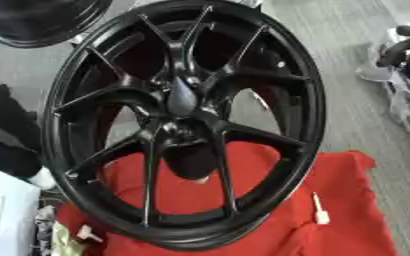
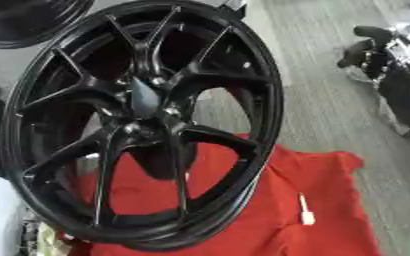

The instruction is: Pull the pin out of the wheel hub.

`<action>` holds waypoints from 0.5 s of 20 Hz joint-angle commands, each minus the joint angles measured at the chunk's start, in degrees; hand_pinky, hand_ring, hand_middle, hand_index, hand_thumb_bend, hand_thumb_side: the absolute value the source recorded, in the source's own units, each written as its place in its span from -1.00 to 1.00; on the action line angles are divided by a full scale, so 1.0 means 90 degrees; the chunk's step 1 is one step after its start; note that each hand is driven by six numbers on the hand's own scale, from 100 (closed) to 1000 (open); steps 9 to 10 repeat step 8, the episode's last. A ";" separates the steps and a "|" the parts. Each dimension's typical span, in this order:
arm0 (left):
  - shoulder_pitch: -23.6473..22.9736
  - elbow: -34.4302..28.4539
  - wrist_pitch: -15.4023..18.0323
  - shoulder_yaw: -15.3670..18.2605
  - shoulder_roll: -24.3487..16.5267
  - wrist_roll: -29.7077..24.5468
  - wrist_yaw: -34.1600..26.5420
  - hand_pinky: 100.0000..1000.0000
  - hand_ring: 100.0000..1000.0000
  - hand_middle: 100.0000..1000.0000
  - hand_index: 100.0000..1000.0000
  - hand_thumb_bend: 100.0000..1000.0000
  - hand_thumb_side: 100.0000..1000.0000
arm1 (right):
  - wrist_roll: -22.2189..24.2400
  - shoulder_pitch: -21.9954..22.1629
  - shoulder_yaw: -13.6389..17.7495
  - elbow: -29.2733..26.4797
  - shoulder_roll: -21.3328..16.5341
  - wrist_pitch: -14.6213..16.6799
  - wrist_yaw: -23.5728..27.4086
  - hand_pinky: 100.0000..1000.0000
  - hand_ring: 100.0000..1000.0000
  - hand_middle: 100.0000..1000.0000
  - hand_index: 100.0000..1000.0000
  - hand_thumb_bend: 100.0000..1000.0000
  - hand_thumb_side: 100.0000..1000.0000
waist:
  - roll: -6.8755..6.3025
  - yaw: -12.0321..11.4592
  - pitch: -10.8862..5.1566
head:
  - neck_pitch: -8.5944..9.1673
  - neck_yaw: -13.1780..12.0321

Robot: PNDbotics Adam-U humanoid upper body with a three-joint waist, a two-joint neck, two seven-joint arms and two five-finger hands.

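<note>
"Pin (image 1: 181, 95), where is it?"
"Probably that dark oblong at the centre of the wheel hub (image 1: 180, 112), its axis pointing out toward you."
"Which hand?"
"Your right hand (image 2: 366, 50), upper right, looks nearer. Whether its fingers are wide or closed, I cannot tell."

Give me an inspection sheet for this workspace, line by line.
Surface: red cloth spread on grey floor.
Job's things: large black multi-spoke wheel rim standing tilted on the cloth; dark hub centre; pin not made out.
Clutter: small white stick-like piece on the cloth; another pale piece at lower left.
Hands: right hand at upper right.
Cables: nothing seen.
Surroundings: second black rim at upper left.
</note>
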State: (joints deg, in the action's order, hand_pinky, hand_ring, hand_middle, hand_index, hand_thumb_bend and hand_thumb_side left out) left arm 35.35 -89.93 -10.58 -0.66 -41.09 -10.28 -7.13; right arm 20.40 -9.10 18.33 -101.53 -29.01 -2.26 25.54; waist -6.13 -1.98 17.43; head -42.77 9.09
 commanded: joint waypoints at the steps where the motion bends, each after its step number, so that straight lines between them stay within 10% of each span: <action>1: 0.0134 -0.0483 0.0072 0.0007 0.0472 0.0673 -0.0844 0.43 0.36 0.26 0.44 -1.00 0.34 | -0.0010 -0.0078 0.0051 -0.0062 -0.0156 -0.0013 0.0066 0.86 0.20 0.10 0.59 -1.00 0.20 | 0.0052 0.0010 -0.0165 | 0.0018 -0.0043; 10: -0.0038 -0.0647 0.0200 0.0125 0.2123 0.1526 -0.1617 0.46 0.42 0.37 0.47 -0.98 0.56 | -0.0029 -0.0147 0.0049 -0.0083 -0.0095 -0.0026 0.0135 0.86 0.20 0.10 0.59 -1.00 0.19 | 0.0121 0.0051 -0.0130 | 0.0027 -0.0104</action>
